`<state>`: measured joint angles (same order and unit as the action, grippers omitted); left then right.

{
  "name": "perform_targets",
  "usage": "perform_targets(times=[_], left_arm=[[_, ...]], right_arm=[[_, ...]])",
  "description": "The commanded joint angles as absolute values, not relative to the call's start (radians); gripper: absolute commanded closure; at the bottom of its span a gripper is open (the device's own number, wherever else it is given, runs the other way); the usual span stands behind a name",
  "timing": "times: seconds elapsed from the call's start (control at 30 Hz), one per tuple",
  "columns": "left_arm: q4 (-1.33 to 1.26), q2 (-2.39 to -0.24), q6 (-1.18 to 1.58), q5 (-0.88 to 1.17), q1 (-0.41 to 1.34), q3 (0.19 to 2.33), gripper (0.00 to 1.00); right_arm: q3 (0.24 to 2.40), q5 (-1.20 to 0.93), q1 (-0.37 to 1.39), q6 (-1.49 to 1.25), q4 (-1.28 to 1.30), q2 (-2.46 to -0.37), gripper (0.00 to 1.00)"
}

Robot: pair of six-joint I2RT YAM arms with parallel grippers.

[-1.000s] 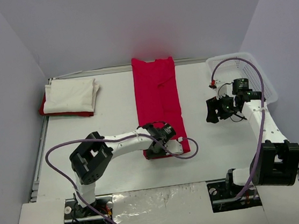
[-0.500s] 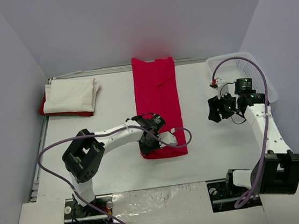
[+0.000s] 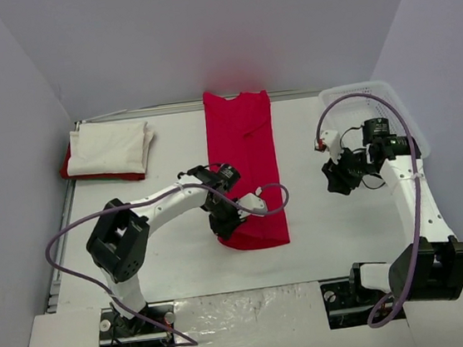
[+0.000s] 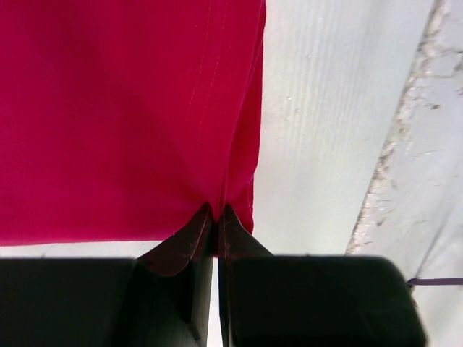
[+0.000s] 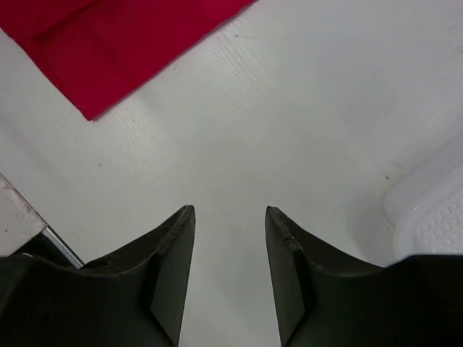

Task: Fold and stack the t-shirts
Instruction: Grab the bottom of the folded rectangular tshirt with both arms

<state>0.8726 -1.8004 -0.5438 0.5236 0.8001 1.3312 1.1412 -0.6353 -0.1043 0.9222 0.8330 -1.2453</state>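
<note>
A bright red t-shirt (image 3: 247,163), folded into a long narrow strip, lies down the middle of the table. My left gripper (image 3: 225,223) is at the strip's near left corner. In the left wrist view it (image 4: 217,211) is shut on the red t-shirt's (image 4: 123,116) hem, with cloth pinched between the tips. My right gripper (image 3: 338,180) hovers to the right of the strip, apart from it. Its jaws (image 5: 229,211) are open over bare table, with a corner of the red t-shirt (image 5: 108,43) ahead. A folded white t-shirt (image 3: 108,147) rests on a folded red one (image 3: 102,177) at the far left.
A white plastic lattice basket (image 3: 387,105) stands at the back right, just beyond the right arm; its rim (image 5: 434,217) shows beside the right fingers. Purple cables loop from both arms. Grey walls close in the table on three sides.
My left gripper has shut on the strip's near hem and swung left with it. The right gripper's jaws have narrowed and the wrist has turned slightly.
</note>
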Motion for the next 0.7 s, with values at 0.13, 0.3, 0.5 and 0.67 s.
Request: perform_targets(times=[0.13, 0.3, 0.5, 0.67], left_arm=[[0.968, -1.815, -0.597, 0.775, 0.686, 1.374, 0.98], [0.988, -1.867, -0.614, 0.799, 0.673, 1.388, 0.98], [1.028, -1.93, -0.635, 0.845, 0.666, 1.427, 0.98], [1.032, -1.939, -0.644, 0.87, 0.634, 1.42, 0.98]], right_arm=[[1.051, -0.721, -0.008, 1.224, 0.904, -1.141, 0.58], [0.97, -0.689, 0.191, 1.21, 0.841, -1.136, 0.63], [0.924, -0.623, 0.432, 1.095, 0.781, -1.206, 0.55], [0.856, -0.505, 0.6, 0.944, 0.626, -1.212, 0.52]])
